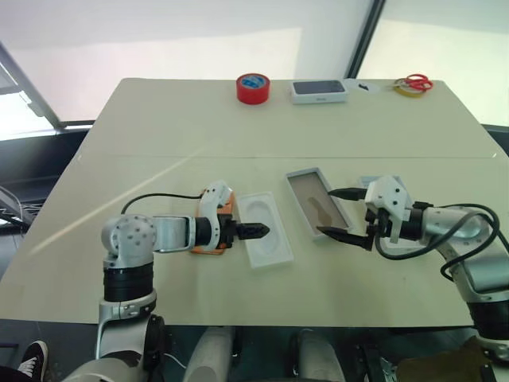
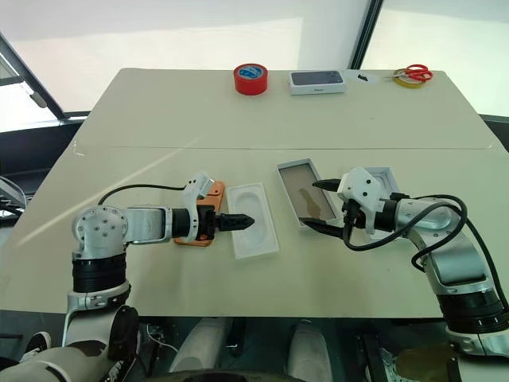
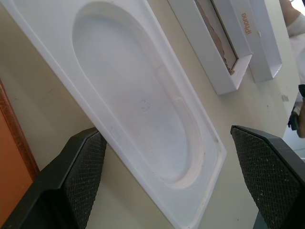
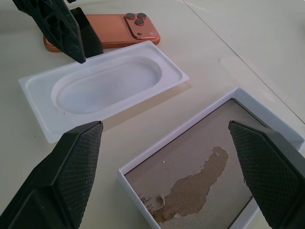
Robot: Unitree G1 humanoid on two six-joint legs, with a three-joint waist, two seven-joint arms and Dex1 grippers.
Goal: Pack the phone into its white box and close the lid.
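Landmark: the insert (image 1: 266, 228), a white moulded tray lying between phone and box.
Phone (image 4: 112, 27): laid flat just beside the insert, on its left side, long axis at an angle to it; partly hidden under the left claw.
Left claw (image 1: 256, 231): released, nothing held, fingertips over the insert, already past the phone; the nearer arm.
Box (image 1: 316, 204): just right of the insert, empty.
Right claw (image 1: 343, 213): released, held over the box.
Lid (image 2: 383, 177): beyond the box, mostly hidden.

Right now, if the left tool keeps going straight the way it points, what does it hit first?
Most likely the white moulded insert: the left tool, open, already hangs over its oval recess, angled down. The white box lies beyond it. Height above the insert is unclear.
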